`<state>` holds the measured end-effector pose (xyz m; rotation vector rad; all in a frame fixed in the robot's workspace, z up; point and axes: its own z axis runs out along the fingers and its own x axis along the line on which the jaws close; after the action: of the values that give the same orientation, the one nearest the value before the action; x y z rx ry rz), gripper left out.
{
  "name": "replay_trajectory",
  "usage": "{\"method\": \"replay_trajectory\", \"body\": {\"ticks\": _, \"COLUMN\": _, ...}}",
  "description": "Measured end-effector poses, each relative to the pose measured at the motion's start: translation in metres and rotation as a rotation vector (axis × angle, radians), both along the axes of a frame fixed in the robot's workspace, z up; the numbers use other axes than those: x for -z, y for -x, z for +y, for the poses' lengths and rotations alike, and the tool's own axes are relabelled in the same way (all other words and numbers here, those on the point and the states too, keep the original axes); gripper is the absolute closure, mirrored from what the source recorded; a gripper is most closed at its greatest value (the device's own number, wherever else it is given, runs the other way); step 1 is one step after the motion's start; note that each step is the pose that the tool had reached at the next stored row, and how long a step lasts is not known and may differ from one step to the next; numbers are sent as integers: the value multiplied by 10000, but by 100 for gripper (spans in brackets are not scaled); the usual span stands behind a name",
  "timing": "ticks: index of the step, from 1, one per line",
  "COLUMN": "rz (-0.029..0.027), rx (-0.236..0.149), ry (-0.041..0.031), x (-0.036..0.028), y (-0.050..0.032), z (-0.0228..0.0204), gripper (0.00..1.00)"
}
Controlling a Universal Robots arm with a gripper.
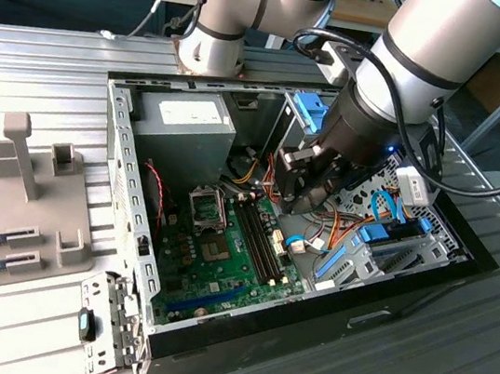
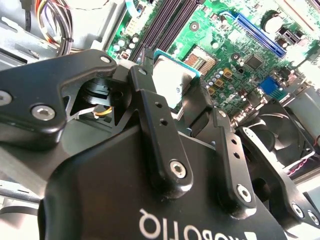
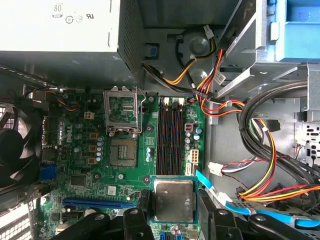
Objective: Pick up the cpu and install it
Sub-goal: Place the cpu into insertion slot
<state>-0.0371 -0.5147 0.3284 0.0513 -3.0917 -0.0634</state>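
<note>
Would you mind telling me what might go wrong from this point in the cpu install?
1. The jaws grip the cpu by its edges above the motherboard; a slip could drop it onto components.
2. The socket lies open with its plate raised, and the cpu is off to one side of it, so a skewed descent might damage the contacts.
3. Loose cables lie close to the arm and may snag.

The arm (image 1: pixel 421 53) is leaning downward, wrist tilted. Its end effector (image 1: pixel 310 194) is pointing down, fingers (image 3: pixel 206 207) gripping the cpu (image 3: pixel 172 200).
</note>
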Motion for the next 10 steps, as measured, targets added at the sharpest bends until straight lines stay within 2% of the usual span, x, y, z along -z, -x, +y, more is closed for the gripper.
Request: {"method": "replay_trajectory", "body": {"ticks": 10, "rz": 0, "rx": 0, "ry": 0, "x": 20, "y": 0, "z": 0, "gripper": 53}}
